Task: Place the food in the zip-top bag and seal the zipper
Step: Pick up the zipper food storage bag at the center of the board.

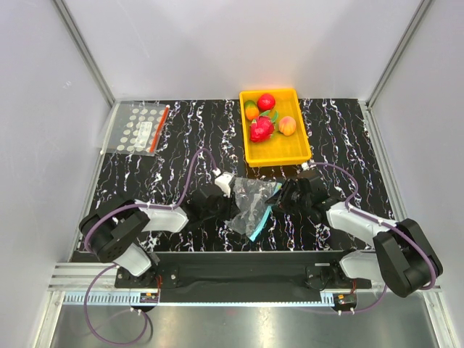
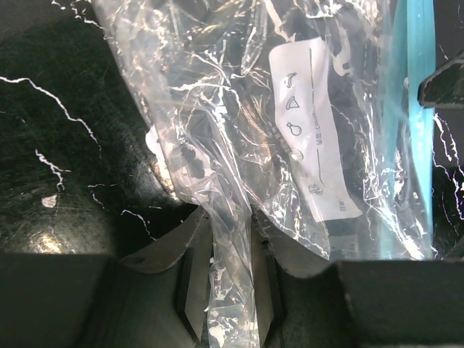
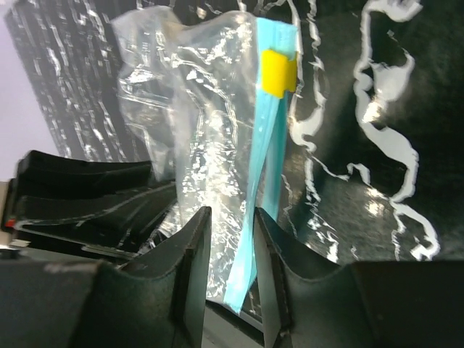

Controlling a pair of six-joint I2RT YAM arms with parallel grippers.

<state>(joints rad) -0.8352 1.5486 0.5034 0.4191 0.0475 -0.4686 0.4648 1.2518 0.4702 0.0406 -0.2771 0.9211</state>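
The left gripper pinches the bag near the tray and the right gripper is closing on its zipper edge, likely to open it for fruit

Zip-top bag white panel: small black pictograms in a column; the print beside them is too blurred to read.
Elsewhere: nothing legible.
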